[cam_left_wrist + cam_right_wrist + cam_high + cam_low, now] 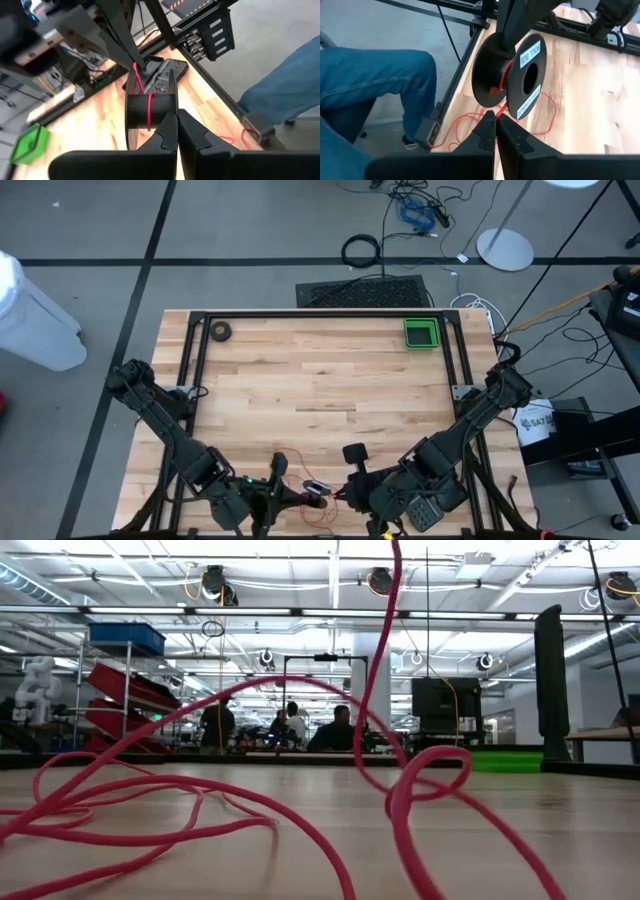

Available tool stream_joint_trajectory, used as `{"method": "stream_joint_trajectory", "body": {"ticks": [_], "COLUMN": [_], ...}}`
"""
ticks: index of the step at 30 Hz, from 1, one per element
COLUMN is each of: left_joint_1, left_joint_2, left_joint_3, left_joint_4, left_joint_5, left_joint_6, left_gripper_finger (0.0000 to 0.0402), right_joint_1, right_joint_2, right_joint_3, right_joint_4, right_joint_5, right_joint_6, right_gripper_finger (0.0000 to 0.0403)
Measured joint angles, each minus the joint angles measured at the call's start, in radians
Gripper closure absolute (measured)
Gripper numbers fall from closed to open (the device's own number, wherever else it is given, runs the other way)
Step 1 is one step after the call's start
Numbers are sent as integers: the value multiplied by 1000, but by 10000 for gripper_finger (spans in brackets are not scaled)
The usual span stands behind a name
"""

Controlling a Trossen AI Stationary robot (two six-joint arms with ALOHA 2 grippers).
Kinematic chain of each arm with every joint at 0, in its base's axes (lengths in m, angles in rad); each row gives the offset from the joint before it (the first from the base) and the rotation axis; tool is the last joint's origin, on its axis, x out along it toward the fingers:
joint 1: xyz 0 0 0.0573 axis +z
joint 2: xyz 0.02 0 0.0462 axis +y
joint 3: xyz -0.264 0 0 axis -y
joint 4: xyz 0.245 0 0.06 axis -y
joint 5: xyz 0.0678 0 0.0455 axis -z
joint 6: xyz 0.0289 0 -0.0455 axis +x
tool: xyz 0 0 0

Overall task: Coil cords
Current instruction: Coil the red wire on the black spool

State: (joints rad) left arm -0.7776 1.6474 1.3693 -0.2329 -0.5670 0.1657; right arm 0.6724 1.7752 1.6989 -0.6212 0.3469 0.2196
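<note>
A black spool (pixel 512 70) with a white label hangs above the table's near edge. A thin red cord (pixel 149 107) is wound about its hub. The rest of the cord lies in loose loops on the wood (pixel 200 810) (pixel 322 515), and one strand rises from them (pixel 385 660). My left gripper (pixel 305 494) (pixel 177 117) is shut at the spool. My right gripper (pixel 337 492) (pixel 495 117) is shut on the cord just beside the spool. My left gripper grips the spool at the rim of a flange (pixel 506 50), its fingers (pixel 512 27) reaching in at the gap between the two flanges. Which flange it pinches is hidden. The spool hangs clear of the table with its axis roughly level. My right gripper pinches the red cord (pixel 135 67) between its fingertips, close to the spool's rim. From the fingers (pixel 122 45) the cord runs straight onto the hub. The part behind the fingers trails slack down to the table (pixel 540 117).
A green tray (pixel 421 333) stands at the far right and a small dark tape roll (pixel 220 331) at the far left. A black frame (pixel 320 315) borders the table. A person in blue jeans (pixel 370 85) sits at the near edge. A black cable loop (pixel 361 250) lies on the floor.
</note>
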Motion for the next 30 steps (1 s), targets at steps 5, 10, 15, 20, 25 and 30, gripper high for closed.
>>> {"method": "stream_joint_trajectory", "body": {"ticks": [5, 10, 15, 20, 25, 30], "left_joint_1": [23, 44, 46, 45, 45, 45], "left_joint_2": [0, 0, 0, 0, 1, 1], "left_joint_3": [0, 1, 1, 1, 0, 0], "left_joint_4": [-45, -62, -64, -70, -73, -71], "left_joint_5": [33, 85, 96, 102, 110, 107], "left_joint_6": [-78, -132, -135, -136, -137, -135], "left_gripper_finger": [401, 401, 401, 401, 401, 401], "right_joint_1": [0, 0, 0, 2, 3, 2], "right_joint_2": [0, 0, 0, 0, 0, 11], "right_joint_3": [0, 0, 0, 0, 1, 2], "right_joint_4": [18, 23, 26, 28, 38, 70], "right_joint_5": [49, 99, 100, 101, 140, 158], "right_joint_6": [-68, -115, -128, -147, -153, -153], "right_gripper_finger": [403, 403, 403, 395, 376, 354]}}
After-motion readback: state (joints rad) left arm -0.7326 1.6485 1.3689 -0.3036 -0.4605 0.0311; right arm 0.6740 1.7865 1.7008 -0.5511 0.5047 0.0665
